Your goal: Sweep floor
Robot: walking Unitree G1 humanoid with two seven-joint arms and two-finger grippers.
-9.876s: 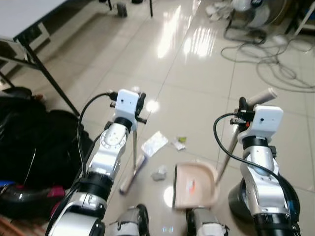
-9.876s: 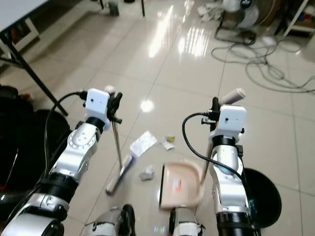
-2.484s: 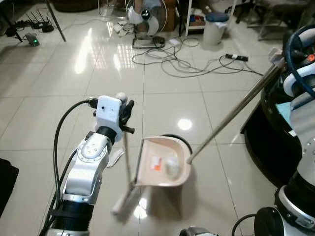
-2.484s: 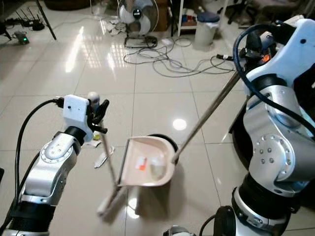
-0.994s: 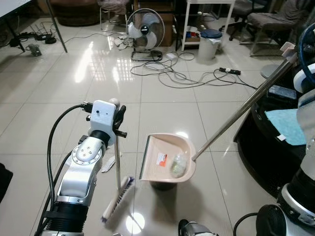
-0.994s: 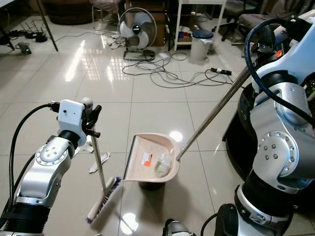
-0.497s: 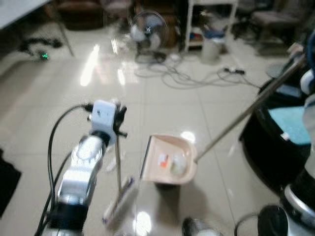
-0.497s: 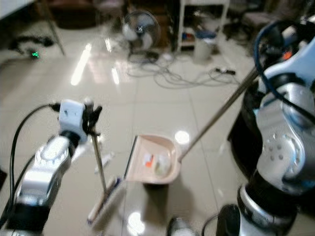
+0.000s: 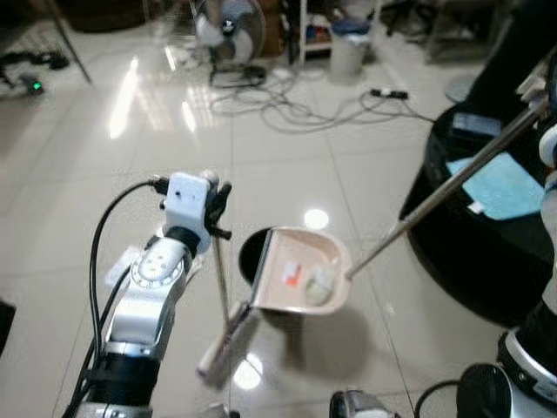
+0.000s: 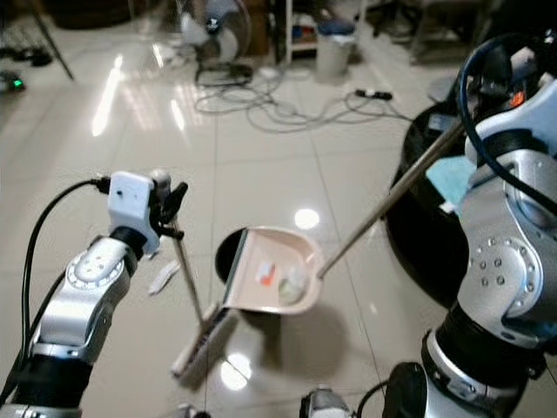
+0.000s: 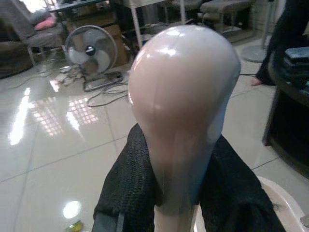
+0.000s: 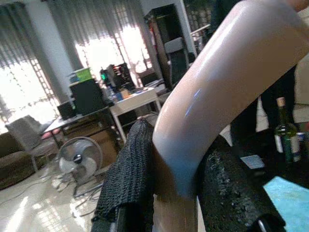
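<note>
Floor: glossy pale tiles, strong glare patches, thin grout lines.

Left side: my left tool is clamped on the top of the broom. In the left wrist view both black knit-textured fingers press a smooth, rounded, pale plastic handle cap between them. The thin metal shaft runs nearly upright, leaning slightly to the right as it drops; the long brush head lies at the floor, its long axis slanting from near-left to far-right, the far end next to the near-left edge of the dustpan. A scrap of white paper litter lies on the tiles just left of the shaft.

Centre: dustpan, beige plastic, flat with a rounded back wall, open mouth facing left toward the broom. It carries a crumpled pale wad and a small label with a red mark. It sits over a round black bin, whose rim shows at the pan's left edge.

Right side: the dustpan's long metal handle rises steeply from the pan's right rim up to the far right. My right tool is closed around its pale, curved, glossy grip, black fingers on both sides.

Far: a standing fan, loose cables, a white lidded bin. A black round desk with a teal cloth stands at right.
</note>
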